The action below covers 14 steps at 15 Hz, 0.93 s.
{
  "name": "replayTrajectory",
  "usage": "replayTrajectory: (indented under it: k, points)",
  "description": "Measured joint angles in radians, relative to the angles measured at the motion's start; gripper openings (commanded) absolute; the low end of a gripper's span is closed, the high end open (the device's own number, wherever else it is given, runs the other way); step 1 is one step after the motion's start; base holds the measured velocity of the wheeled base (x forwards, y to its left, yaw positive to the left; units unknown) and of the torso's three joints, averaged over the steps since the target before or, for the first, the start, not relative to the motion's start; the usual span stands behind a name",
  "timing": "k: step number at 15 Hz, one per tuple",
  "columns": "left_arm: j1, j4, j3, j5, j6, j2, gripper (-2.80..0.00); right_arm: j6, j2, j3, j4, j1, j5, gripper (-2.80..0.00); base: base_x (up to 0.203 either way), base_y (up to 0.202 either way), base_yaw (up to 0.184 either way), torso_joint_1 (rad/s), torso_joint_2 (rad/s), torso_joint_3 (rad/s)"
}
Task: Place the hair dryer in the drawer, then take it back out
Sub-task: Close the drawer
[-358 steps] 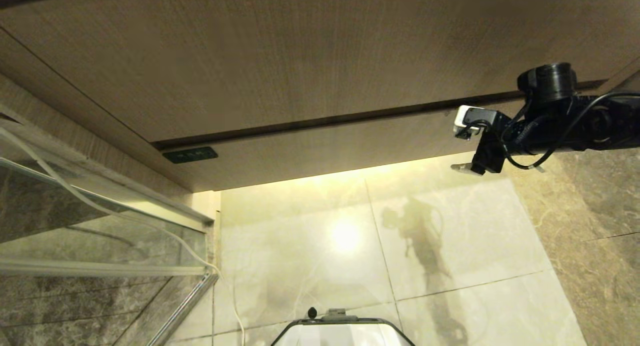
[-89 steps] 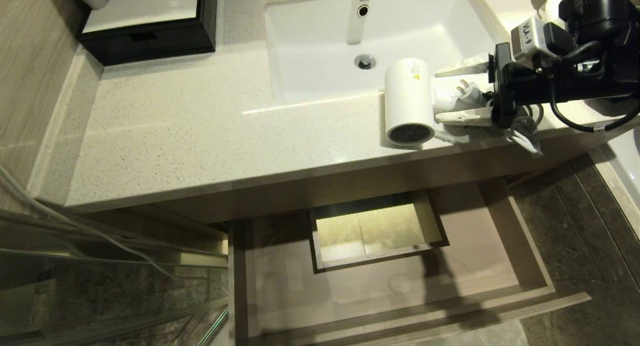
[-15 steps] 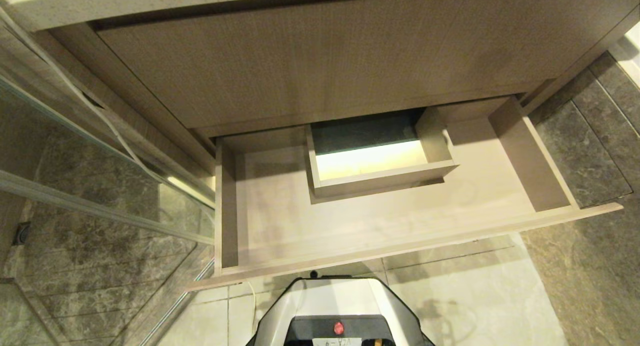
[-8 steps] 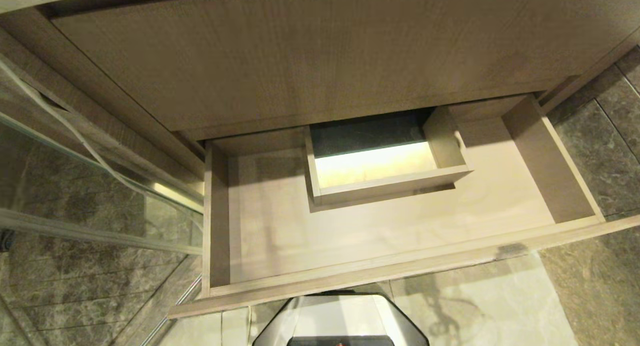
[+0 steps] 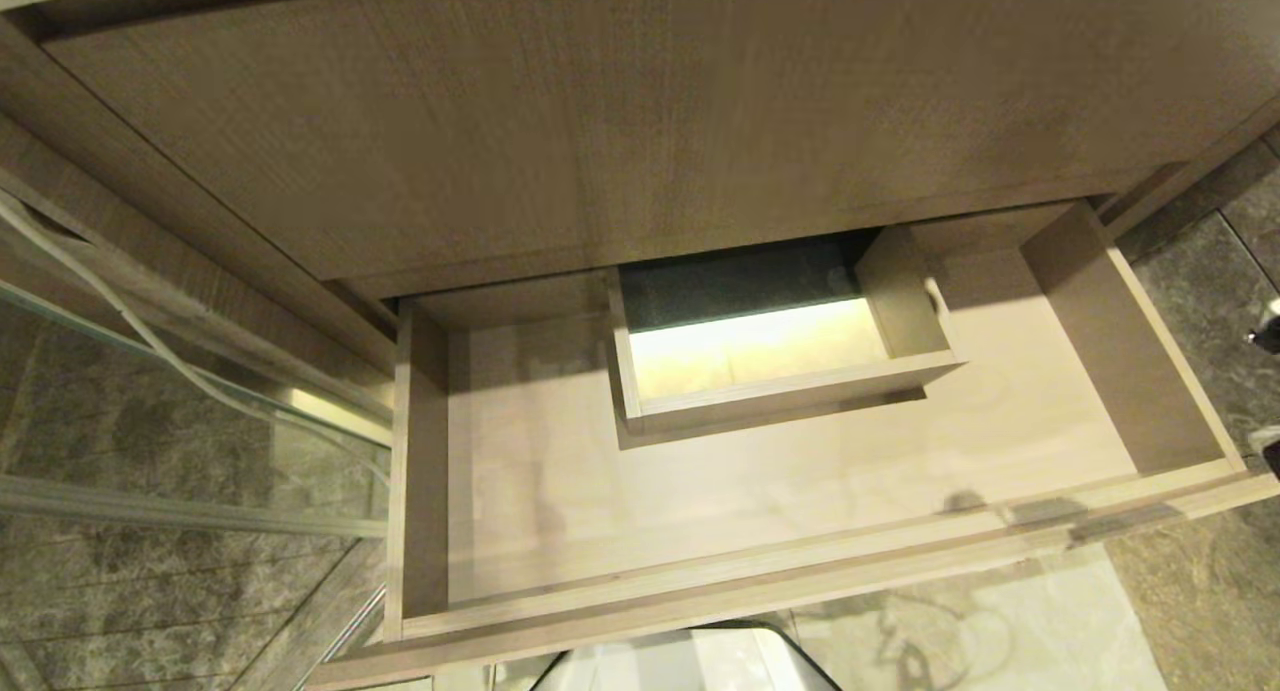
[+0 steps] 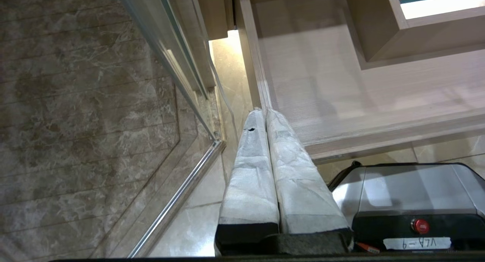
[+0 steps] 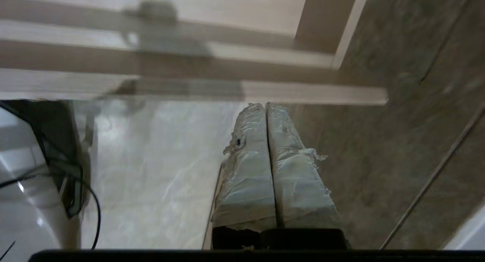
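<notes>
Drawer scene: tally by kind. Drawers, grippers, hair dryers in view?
Drawer: 1, pulled open, nothing lying inside it
Grippers: 2, left gripper and right gripper, both shut and holding nothing
Hair dryer: 0 in any view
Total: 3

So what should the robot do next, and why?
Probably rise back toward the counter to fetch the hair dryer. The drawer is pulled open and holds nothing, and no hair dryer is in any view. The right gripper is shut and empty over the floor near the drawer's front corner; the left gripper is shut and empty too.
</notes>
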Motion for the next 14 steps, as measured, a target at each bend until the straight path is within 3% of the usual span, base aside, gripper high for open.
replayTrajectory:
  k: [6, 12, 14]
  points:
    - [0.001, 0.000, 0.000, 0.000, 0.000, 0.000, -2.80, -0.037, 0.276, 0.009, 0.007, -0.085, 0.012, -2.80, 0.000, 0.000, 0.000, 0.036, 0.03, 0.043]
    - [0.000, 0.000, 0.000, 0.000, 0.000, 0.000, -2.80, -0.216, 0.508, -0.009, -0.002, -0.104, 0.012, -2.80, 0.000, 0.000, 0.000, 0.000, 0.00, 0.000]
    - [0.000, 0.000, 0.000, 0.000, 0.000, 0.000, -2.80, -0.232, 0.546, -0.029, -0.010, -0.109, 0.022, -2.80, 0.000, 0.000, 0.000, 0.000, 0.00, 0.000]
